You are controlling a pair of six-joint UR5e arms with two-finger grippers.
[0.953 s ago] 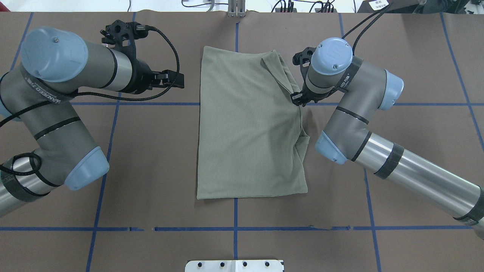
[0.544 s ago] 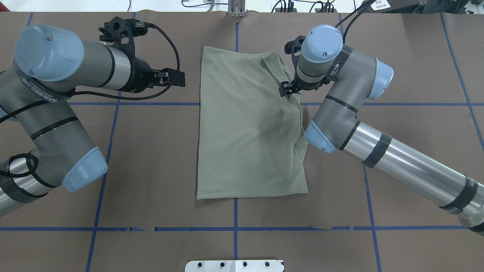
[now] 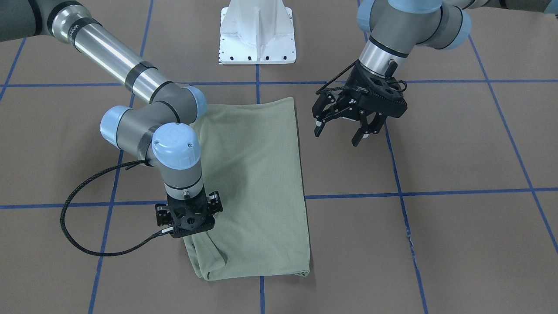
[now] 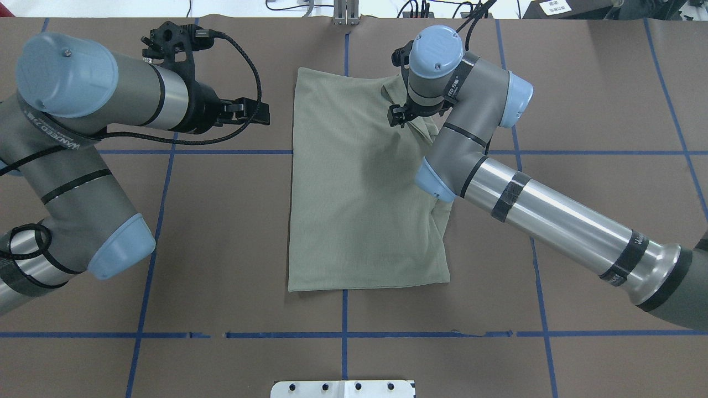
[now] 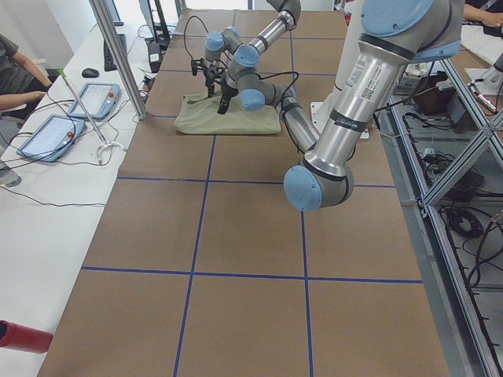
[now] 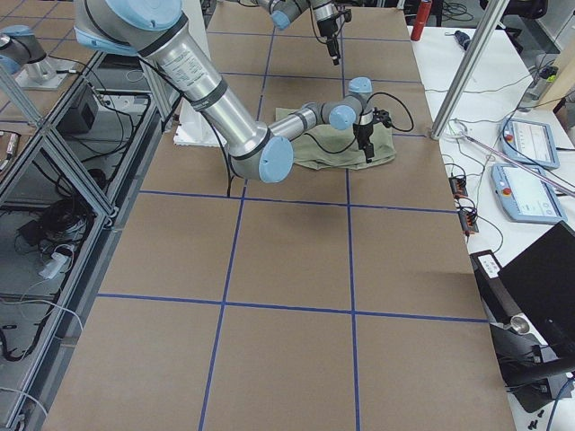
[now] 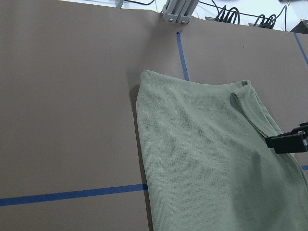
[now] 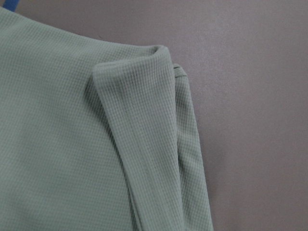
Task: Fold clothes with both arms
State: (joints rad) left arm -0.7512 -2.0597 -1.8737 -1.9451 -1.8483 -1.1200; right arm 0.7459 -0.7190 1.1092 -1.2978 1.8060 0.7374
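Observation:
The pale sage-green shirt (image 4: 359, 193) lies folded into a tall rectangle on the brown table, also seen in the front view (image 3: 261, 183). A folded-over strip (image 8: 139, 125) runs along its right edge. My right gripper (image 4: 399, 113) points down over the shirt's far right corner (image 3: 190, 224). Its jaws look spread, with nothing seen between them, and the wrist hides the fingertips. My left gripper (image 4: 260, 113) hovers left of the shirt's far edge. It is clearly open in the front view (image 3: 340, 131) and apart from the cloth.
The white pedestal base (image 3: 257, 35) stands at the robot's side of the table. A metal post (image 4: 345, 14) and cables sit at the far edge. Blue tape lines cross the table. A person (image 5: 16, 67) sits at a side desk with tablets (image 5: 86, 98).
My right arm has swung left and toward the far edge, carrying its gripper from the shirt's right edge to over the far right corner. The shirt and left gripper have barely moved.

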